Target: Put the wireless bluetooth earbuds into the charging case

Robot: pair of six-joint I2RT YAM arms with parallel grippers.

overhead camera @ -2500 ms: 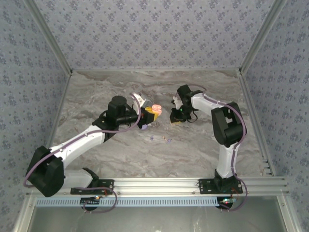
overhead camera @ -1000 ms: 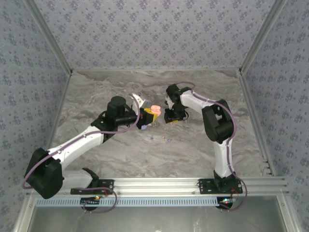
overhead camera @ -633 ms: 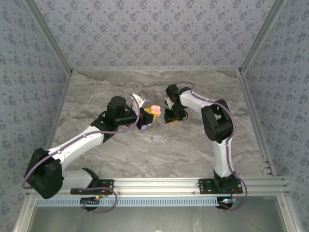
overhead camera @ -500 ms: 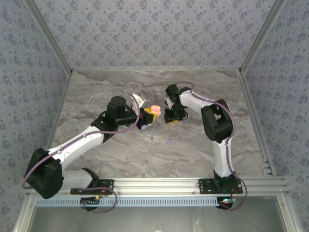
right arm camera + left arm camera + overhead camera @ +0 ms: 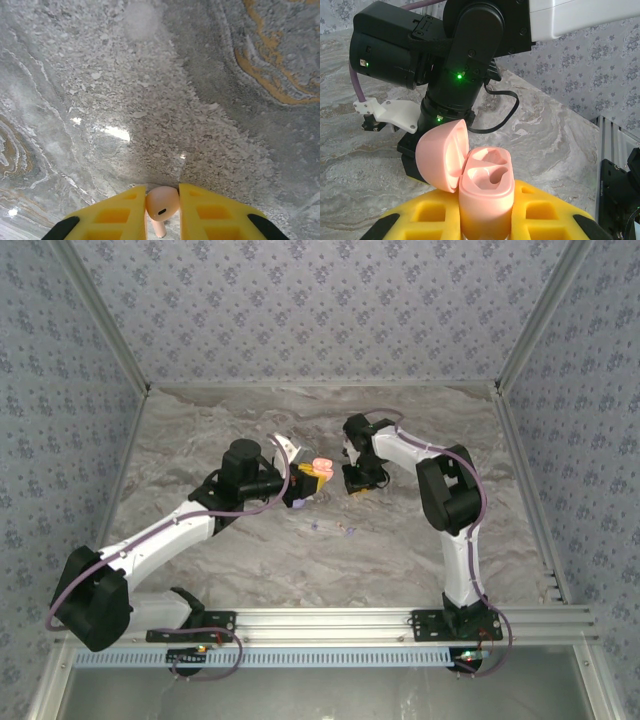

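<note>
Pink charging case [image 5: 485, 185] sits clamped in the left fingers [image 5: 522, 192], lid open, sockets up, likely presented for loading. Right fingers [image 5: 225, 210] pinch one pale pink earbud [image 5: 162, 202] down at the tabletop [image 5: 150, 100], apparently ready for insertion.

Top cam's high at the near edge, looking down on the whole table [image 5: 400, 550]. Left wrist cam faces the right arm [image 5: 470, 45] up close, which the top cam sees too. Right wrist cam hugs the table.
</note>
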